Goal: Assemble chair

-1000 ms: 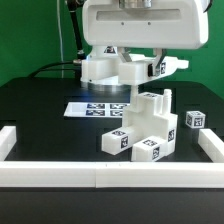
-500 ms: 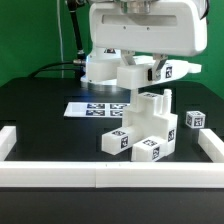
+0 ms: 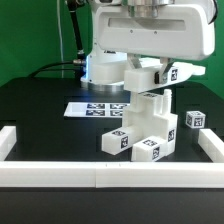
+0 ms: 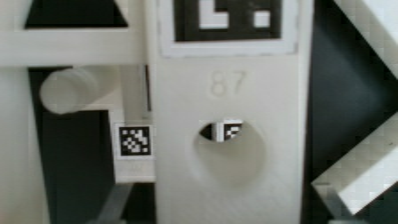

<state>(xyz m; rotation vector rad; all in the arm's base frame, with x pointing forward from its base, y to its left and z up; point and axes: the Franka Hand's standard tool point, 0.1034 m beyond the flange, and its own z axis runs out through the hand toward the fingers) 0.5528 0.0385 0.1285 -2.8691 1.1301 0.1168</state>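
My gripper (image 3: 150, 66) is clamped on a white part (image 3: 168, 74) just above the chair (image 3: 143, 128). It looks rigid, light and slick, so grip the flat sides.

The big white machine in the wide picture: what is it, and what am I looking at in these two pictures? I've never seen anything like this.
It is a robot arm reaching down over a black table. The wide picture comes from a camera standing off the arm. The close-up comes from a camera on the arm's wrist, looking down along the piece it carries. The arm's two fingers, mostly hidden in the wide picture, are closed on a white chair part, which hangs just over a half-built white toy chair. Also on the table are the marker board, a flat sheet of black-and-white tags behind the chair, one small loose block toward the exterior view's right, and a low white rail along the edges.
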